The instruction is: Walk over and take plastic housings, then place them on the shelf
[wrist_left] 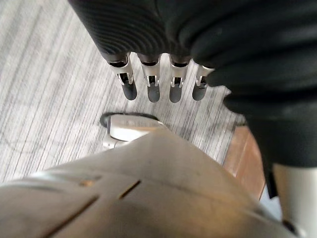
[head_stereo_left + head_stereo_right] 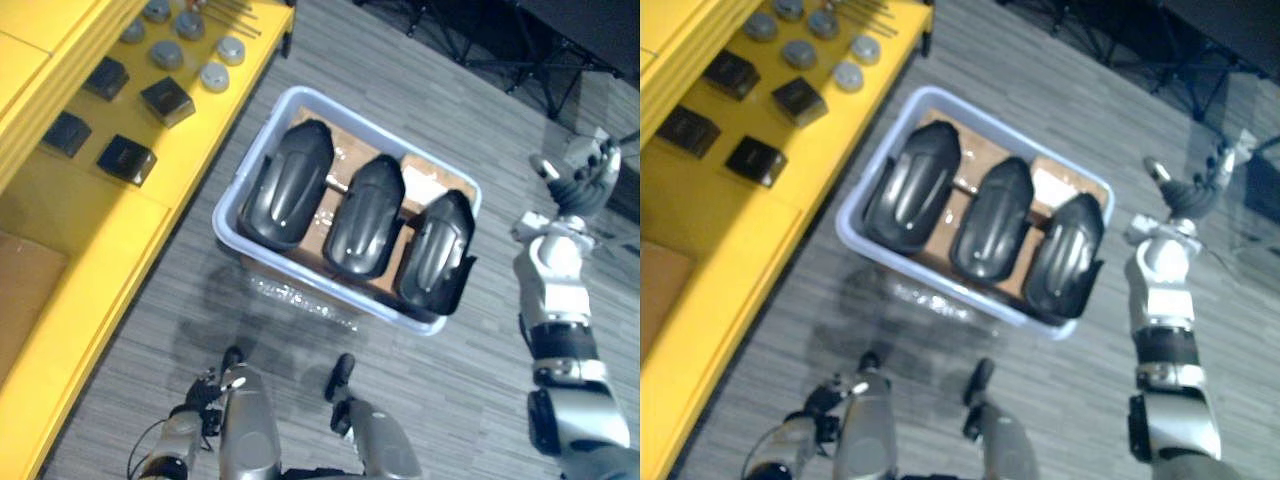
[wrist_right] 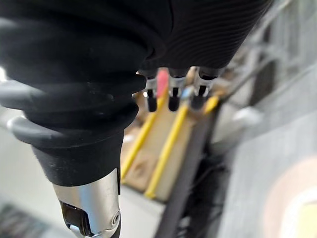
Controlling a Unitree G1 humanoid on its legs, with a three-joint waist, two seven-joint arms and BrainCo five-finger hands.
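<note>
A yellow shelf [image 2: 120, 260] on the left carried four black boxes [image 2: 125, 158] and six grey discs [image 2: 167, 55]. The left hand [image 1: 153, 89] hung with straight fingers over the floor, holding nothing. One pale bin [image 2: 226, 212] on the floor held three black housings [image 2: 365, 215] side by side, over a white sheet [image 2: 428, 187] whose print was too small to read. Right of the bin, the right hand [image 2: 588, 165] was raised, fingers relaxed and empty.

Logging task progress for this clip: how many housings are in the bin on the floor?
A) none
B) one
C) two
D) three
D: three dark housings lie side by side in the bin.
</note>
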